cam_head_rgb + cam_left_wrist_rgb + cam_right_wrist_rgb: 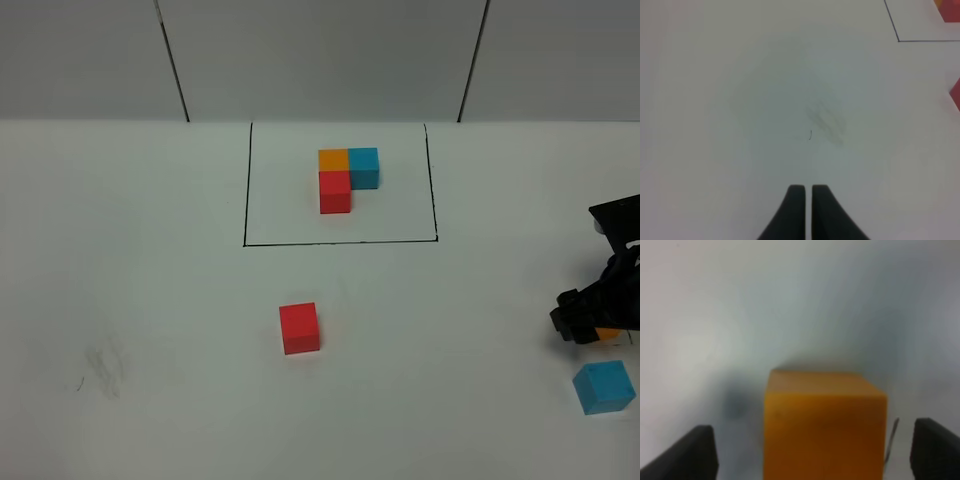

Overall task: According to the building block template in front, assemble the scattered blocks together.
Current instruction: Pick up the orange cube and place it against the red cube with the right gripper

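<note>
Even, diffuse light washes my white worktop (150, 300); the red block (299, 328) throws only a faint shadow. From my right wrist, the orange block (825, 425) looms close and blurred, dim shadow beside it. My left wrist view is hazy.

A plain white matte surface (150, 300) is spreading in every direction from the left pincer (808, 190). Just ahead of that pincer's tips, a faint grey smudge (827, 120) is dulling the finish, with a tiny dark scratch mark (810, 134) sitting just beside it. Well beyond the right pincer (603, 322), along the far edge, a pale grey panelled wall (320, 55) is rising, and two thin dark seams (172, 60) are slanting slightly and dividing it into three panels. Soft, even light is falling from above, casting only weak, blurred shadows close around the right pincer.
</note>
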Tool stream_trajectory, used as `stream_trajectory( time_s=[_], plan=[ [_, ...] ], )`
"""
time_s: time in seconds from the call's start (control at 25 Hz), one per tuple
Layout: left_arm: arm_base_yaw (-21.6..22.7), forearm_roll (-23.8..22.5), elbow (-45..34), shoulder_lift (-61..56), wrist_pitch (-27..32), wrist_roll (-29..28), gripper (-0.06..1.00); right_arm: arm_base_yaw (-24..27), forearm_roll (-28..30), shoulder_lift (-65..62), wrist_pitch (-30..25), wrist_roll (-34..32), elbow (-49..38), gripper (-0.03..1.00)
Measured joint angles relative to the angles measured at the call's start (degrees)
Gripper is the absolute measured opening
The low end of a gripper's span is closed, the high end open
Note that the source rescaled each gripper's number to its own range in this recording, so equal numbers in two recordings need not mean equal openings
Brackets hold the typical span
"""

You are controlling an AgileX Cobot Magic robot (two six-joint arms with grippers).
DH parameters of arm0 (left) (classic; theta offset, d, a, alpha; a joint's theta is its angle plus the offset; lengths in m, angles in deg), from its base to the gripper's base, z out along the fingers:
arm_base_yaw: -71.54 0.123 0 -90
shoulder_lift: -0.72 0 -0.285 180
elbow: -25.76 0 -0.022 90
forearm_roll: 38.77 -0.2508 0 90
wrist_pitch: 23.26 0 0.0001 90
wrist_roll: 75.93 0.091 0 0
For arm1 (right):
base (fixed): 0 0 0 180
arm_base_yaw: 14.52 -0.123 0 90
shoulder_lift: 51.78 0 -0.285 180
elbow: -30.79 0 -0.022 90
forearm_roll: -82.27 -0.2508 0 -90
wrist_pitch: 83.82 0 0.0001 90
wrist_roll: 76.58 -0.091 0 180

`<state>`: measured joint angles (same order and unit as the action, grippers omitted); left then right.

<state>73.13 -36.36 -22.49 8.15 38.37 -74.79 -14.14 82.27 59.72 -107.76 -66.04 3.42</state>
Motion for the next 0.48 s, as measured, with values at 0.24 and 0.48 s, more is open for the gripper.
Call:
stream_trajectory(
  time_s=[0.24,0.48],
  plan=[
    [0.00,0.00,0.00,0.00,0.00,0.00,0.00,0.00,0.42,0.24,0.65,0.00,0.00,0.77],
    [0.00,0.00,0.00,0.00,0.00,0.00,0.00,0.00,0.49,0.24,1.71,0.00,0.00,0.51]
  ],
)
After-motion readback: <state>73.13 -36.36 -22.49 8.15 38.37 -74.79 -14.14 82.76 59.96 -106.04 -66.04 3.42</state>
